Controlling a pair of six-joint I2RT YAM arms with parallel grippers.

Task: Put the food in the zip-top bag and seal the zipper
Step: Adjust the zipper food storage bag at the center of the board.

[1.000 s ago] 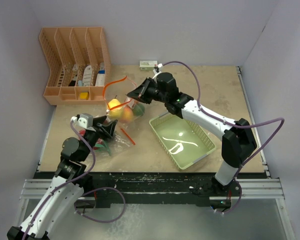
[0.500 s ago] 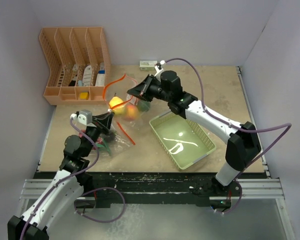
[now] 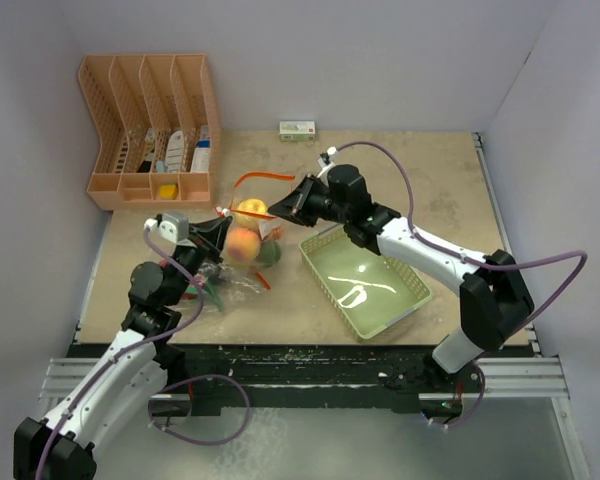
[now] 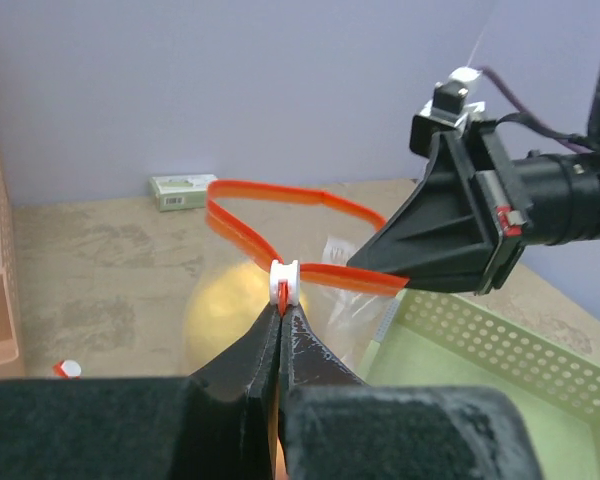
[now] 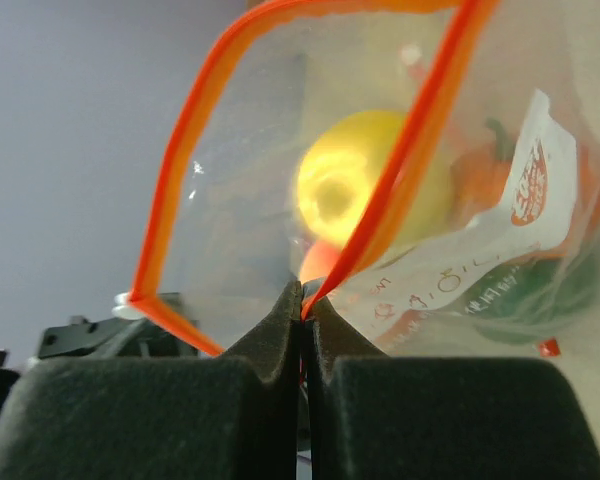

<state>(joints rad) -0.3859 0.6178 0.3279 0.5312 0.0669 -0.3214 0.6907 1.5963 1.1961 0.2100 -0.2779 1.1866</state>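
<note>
The left gripper (image 4: pixel 281 305) is fully closed, its two fingertips pinched on the zipper (image 4: pixel 280 192) right under the white slider (image 4: pixel 283 283). The right gripper (image 5: pixel 302 295) is closed as well, clamped on the orange-red strip at a point farther along the mouth. Between the two grips the strip bows out into an open loop, so the mouth of the zip-top bag (image 5: pixel 240 200) is not sealed.

In the top view the bag (image 3: pixel 250 232) hangs between the left gripper (image 3: pixel 220 232) and the right gripper (image 3: pixel 278 212), above the left-centre of the tabletop (image 3: pixel 440 190). The food sits inside the clear plastic: a yellow fruit (image 3: pixel 250 211) uppermost, an orange fruit (image 3: pixel 243 243) below it and a green piece (image 3: pixel 270 253) beside that. The right wrist camera also shows a white printed label (image 5: pixel 525 190) on the bag wall.

A pale green tray (image 3: pixel 405 300) lies just right of the bag. An orange file rack (image 3: pixel 145 130) stands at the far left corner, and a small box (image 3: pixel 298 129) rests at the back edge
</note>
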